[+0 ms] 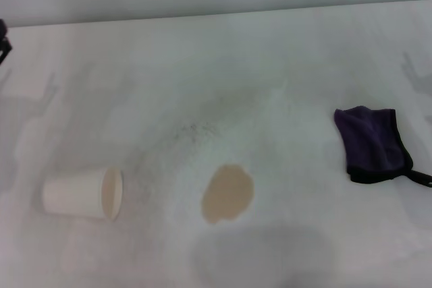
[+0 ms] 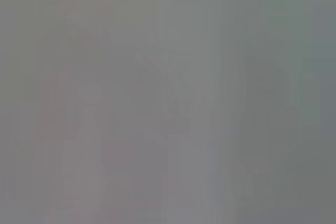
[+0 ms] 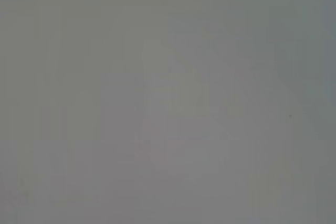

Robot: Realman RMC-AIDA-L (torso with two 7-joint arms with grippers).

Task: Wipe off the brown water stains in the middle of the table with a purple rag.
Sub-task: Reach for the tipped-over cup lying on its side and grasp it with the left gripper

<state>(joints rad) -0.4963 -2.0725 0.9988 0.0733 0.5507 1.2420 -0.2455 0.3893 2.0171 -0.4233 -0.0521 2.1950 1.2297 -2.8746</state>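
We see the white tabletop [image 1: 283, 52] filling the head view, with faint grey speckled smudges [image 1: 192, 131] near its middle. The purple rag [image 1: 371, 143] lies folded on the right side, well apart from everything else, its black loop tag [image 1: 420, 177] trailing toward the right edge. The brown stain [image 1: 227, 193] sits near the middle front, nothing between it and the rag. A paper cup [image 1: 84, 194] lies on its side to the left, mouth toward the stain. We cannot tell either tool's state; both wrist views show only grey.
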